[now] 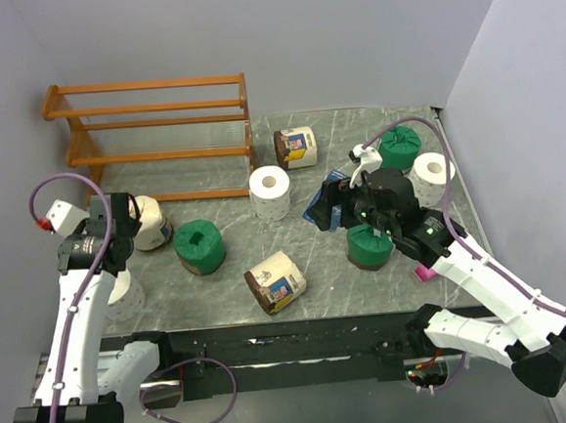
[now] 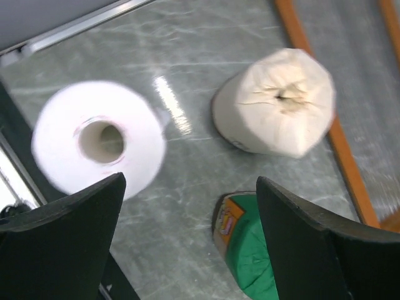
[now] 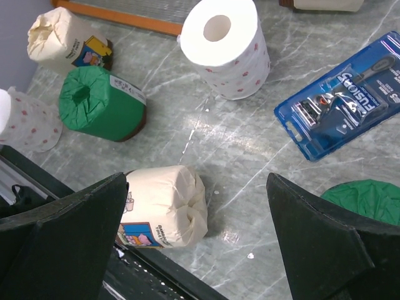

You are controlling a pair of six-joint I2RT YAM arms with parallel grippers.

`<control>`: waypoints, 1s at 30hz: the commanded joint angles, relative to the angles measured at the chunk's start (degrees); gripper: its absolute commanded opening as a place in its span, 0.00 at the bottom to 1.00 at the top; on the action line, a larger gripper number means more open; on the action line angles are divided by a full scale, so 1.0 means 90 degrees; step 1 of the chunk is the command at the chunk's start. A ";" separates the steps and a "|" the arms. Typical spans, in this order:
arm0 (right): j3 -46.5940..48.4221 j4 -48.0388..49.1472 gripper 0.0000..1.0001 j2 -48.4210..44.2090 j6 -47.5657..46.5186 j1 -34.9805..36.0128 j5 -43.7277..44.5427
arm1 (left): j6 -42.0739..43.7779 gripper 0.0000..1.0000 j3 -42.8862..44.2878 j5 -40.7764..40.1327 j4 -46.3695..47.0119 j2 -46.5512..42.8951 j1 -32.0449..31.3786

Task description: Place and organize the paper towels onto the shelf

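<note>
The wooden shelf (image 1: 149, 134) stands at the back left with nothing on its tiers. The paper towels lie on the table: white rolls (image 1: 270, 191) (image 1: 432, 170) (image 1: 122, 288), green rolls (image 1: 199, 246) (image 1: 400, 147) (image 1: 369, 247), cream-and-brown rolls (image 1: 296, 146) (image 1: 276, 281) (image 1: 150, 222). My left gripper (image 2: 187, 250) is open and empty above the table between a white roll (image 2: 97, 140), a cream roll (image 2: 275, 103) and a green roll (image 2: 247, 247). My right gripper (image 3: 197, 206) is open and empty, high over the table, right of a lying cream roll (image 3: 165, 209).
A flat dark-blue razor packet (image 3: 340, 103) lies right of an upright white roll (image 3: 225, 47). A small pink item (image 1: 425, 272) sits near the front right edge. The shelf's bottom slat (image 2: 340, 150) runs just past the cream roll. Grey walls close in on both sides.
</note>
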 commanded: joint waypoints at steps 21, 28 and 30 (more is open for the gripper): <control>0.0666 -0.0616 0.99 0.1110 -0.0274 -0.0018 0.0302 | -0.1333 0.97 -0.0693 -0.0258 -0.1073 -0.0546 0.1427; 0.0667 -0.0656 0.99 0.1266 -0.0215 -0.0018 -0.0167 | -0.1859 0.96 -0.0754 -0.0228 -0.1356 -0.0371 0.1652; 0.0715 -0.0733 0.99 0.1305 -0.0225 -0.0028 -0.0128 | -0.1890 0.96 -0.0744 -0.0063 -0.1395 -0.0273 0.1798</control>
